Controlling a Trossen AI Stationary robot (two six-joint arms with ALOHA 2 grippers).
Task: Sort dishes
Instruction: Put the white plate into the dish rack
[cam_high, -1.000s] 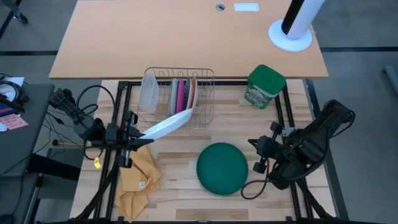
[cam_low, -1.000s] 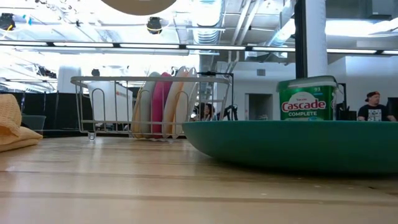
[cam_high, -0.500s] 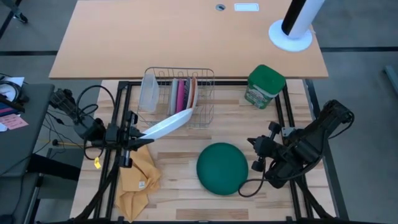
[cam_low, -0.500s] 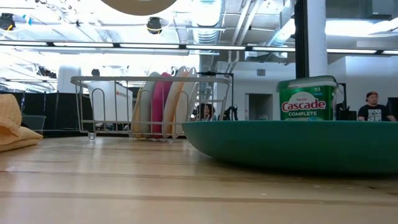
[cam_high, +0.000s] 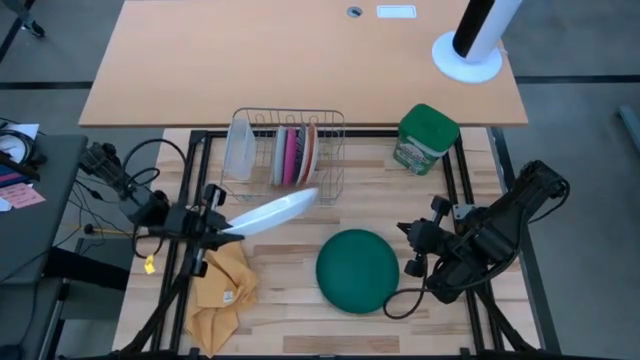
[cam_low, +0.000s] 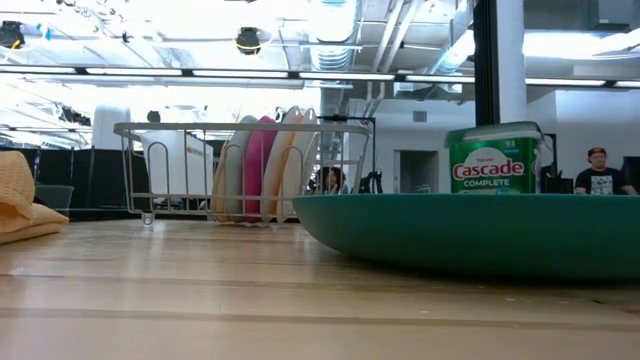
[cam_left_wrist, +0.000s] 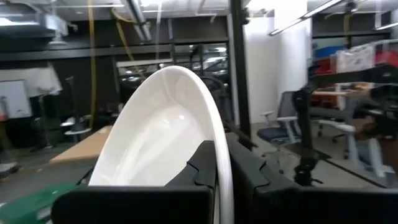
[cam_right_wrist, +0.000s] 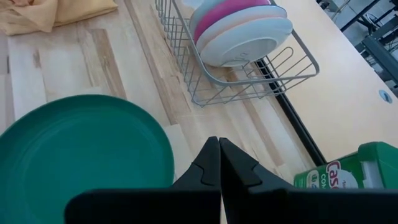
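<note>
My left gripper (cam_high: 220, 228) is shut on a white plate (cam_high: 272, 211) held in the air near the table's left side. The plate's free end points toward the wire rack (cam_high: 330, 150). Several small plates, grey, pink, orange and white (cam_high: 294, 153), stand on edge in the rack. A large dark green plate (cam_high: 357, 270) lies face up on the table. My right gripper (cam_high: 412, 250) hovers shut just right of it, touching nothing. My left gripper pinches the white plate's rim (cam_left_wrist: 219, 155) between its two fingers (cam_left_wrist: 202, 171), one on the white face and one on the back. The fingers come roughly level from the table's left. The plate is lifted clear and tilted, its free end (cam_high: 312, 196) short of the rack.
A frosted container (cam_high: 238, 150) stands in the rack's left end. A green canister (cam_high: 425, 138) sits at the far right. A yellow cloth (cam_high: 222, 290) lies crumpled at the near left. A bare strip of table lies between the rack and the green plate.
My left gripper has turned at the wrist while staying in place. The white plate's free end has swung away from the rack's near edge, and the plate now shows more of its face from above. The plate has left the top of the low view.
</note>
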